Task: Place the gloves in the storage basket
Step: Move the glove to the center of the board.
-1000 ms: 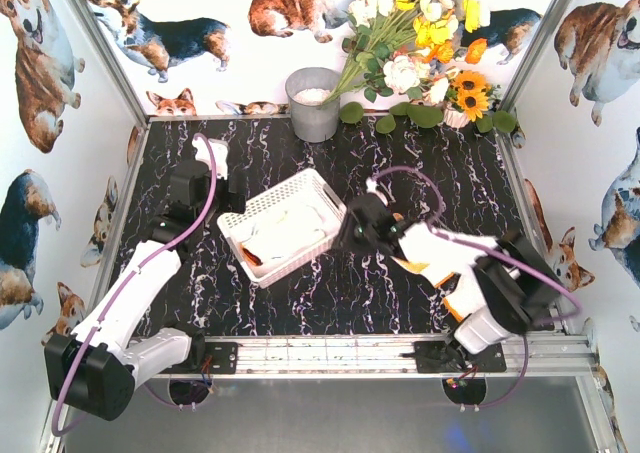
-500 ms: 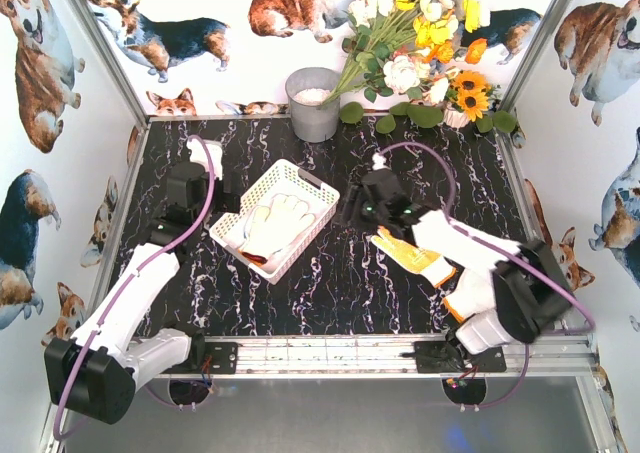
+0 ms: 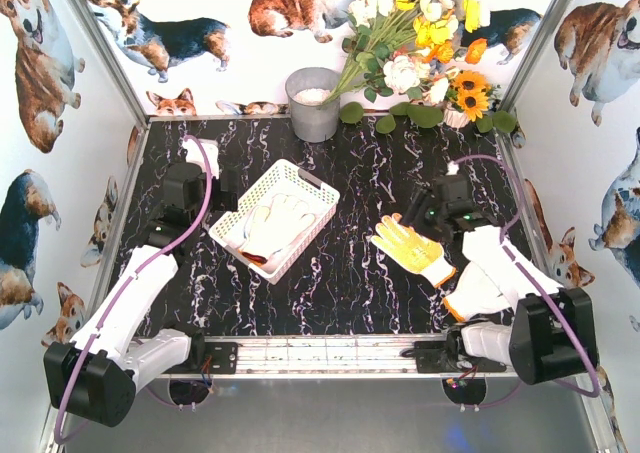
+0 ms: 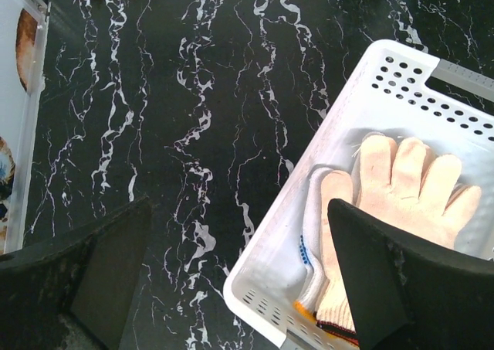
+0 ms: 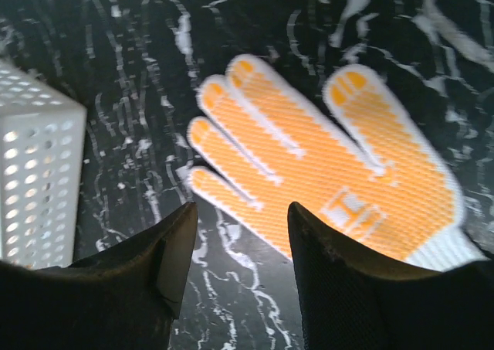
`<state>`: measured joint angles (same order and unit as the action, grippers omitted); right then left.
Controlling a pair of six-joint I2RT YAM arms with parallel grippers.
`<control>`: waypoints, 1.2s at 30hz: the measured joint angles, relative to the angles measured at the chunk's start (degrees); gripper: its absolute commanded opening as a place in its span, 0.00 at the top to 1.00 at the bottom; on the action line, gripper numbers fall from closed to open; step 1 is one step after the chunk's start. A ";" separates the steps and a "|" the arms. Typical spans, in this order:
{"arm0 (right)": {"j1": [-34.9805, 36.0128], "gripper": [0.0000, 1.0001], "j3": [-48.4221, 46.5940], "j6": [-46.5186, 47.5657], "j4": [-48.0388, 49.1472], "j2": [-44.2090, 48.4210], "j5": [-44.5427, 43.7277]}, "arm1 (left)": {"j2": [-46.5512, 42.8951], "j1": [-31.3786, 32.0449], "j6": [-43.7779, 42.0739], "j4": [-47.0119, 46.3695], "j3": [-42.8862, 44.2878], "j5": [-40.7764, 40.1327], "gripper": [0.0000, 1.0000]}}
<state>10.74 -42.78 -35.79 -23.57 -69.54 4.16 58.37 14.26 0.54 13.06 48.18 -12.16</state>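
On the table, right of middle: the yellow glove lies flat and free, dotted palm up. Its fingers point toward the basket, which sits well apart to its left.
Inside the basket: a cream glove lies spread on top. A blue-dotted edge and an orange cuff peek out beneath it. How many are stacked there cannot be counted.
Right claw: spread and empty, hanging just short of the yellow glove's fingertips. It does not seem to touch the glove.
Left claw: spread wide and empty, hanging over bare table beside the basket's near corner.
Step in hand: probably fetching one of the two gloves seen outside the basket, with the right arm lining up on it.
Progress: seemingly not yet near the end, since another glove, white with an orange cuff, shows on the table by the right arm.
Next move calls for: bringing the right claw forward over the glove's fingers or palm and down to the surface. The fabric is thin and flat, so the tips must press low to gather a fold before pinching. Then lift, carry it left across the gap, and let go above the cream glove.
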 measured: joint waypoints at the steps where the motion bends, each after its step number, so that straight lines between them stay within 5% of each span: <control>1: -0.81 0.49 0.07 0.31 -0.33 -0.09 -0.02 | 0.00 0.00 -0.02 0.00 0.00 -0.09 0.10; 13: -11.45 0.51 2.45 1.38 -2.32 -6.75 0.52 | 0.00 -0.11 -0.61 0.00 0.00 -0.70 0.10; 27: -10.78 0.50 8.24 -5.22 -3.21 -4.44 5.49 | 0.17 -0.11 -0.63 0.00 0.00 -0.70 0.10; 36: -1.84 0.48 13.81 -12.55 -3.34 2.49 8.24 | 0.24 -0.11 -0.66 0.00 0.00 -0.74 0.10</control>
<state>8.91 -28.97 -48.34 -26.92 -67.05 12.40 58.61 14.15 -0.12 13.06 48.18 -12.91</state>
